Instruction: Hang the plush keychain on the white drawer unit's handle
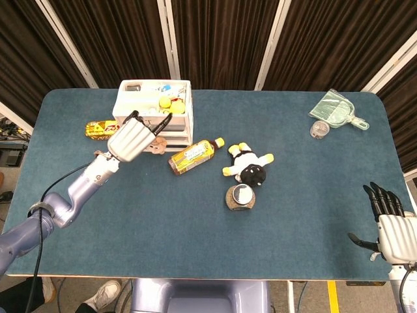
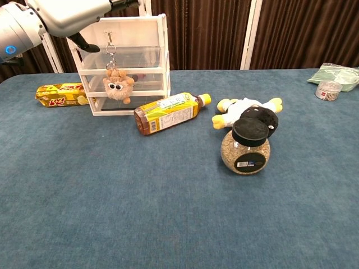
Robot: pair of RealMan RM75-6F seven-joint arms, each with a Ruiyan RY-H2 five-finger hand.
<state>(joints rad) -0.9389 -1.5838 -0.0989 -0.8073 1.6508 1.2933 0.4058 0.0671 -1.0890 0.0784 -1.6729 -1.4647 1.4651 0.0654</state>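
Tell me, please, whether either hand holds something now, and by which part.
Nothing is held. The plush keychain hangs by its chain from the drawer unit; the left hand and right hand are open.

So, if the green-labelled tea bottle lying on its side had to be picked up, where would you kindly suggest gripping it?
Grip the green-labelled tea bottle around its labelled middle, coming from above. It lies flat, yellow cap pointing right toward the plush penguin, so its long sides are exposed for fingers to close across.
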